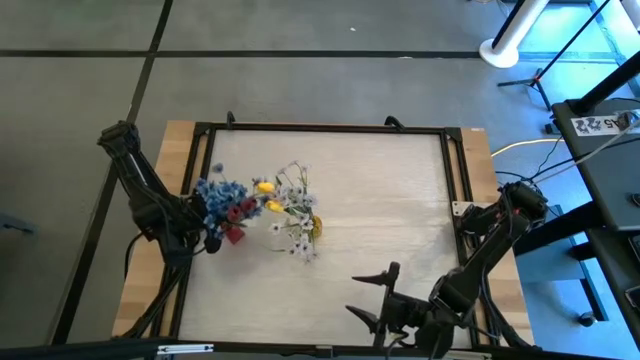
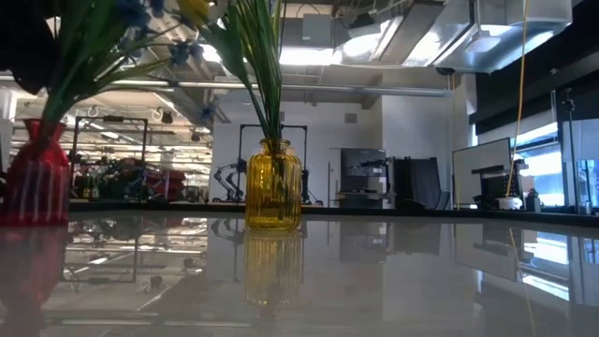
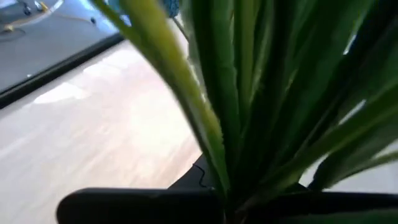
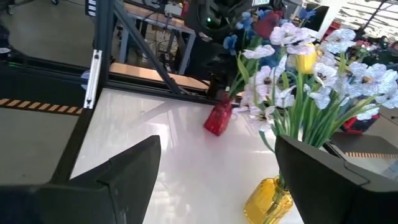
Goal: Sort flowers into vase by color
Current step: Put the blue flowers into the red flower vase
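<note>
A red vase (image 1: 235,234) stands left of centre with blue blooms (image 1: 220,191) and dark red buds (image 1: 243,208) above it. A yellow glass vase (image 2: 273,185) near the middle holds white sprigs (image 4: 283,74) and yellow tulips (image 1: 265,187). My left gripper (image 1: 210,241) sits right beside the red vase, and green stems and long leaves (image 3: 249,93) fill its wrist view. In the low view the red vase (image 2: 37,178) shows at the left with stems fanning upward. My right gripper (image 1: 375,296) hovers open near the table's near edge, touching nothing. My left gripper is shut on a bunch of green stems and leaves, which converge at its fingers (image 3: 227,198). The leaves fan away from the fingers toward a blue bloom (image 3: 171,6). The leaves hide the fingertips, so the kind of hold does not show.
A black metal frame (image 1: 320,128) borders the white tabletop, with posts at its corners. The right half of the table (image 1: 400,220) holds no objects. Beyond the table are a workshop floor, equipment and cables (image 1: 590,120).
</note>
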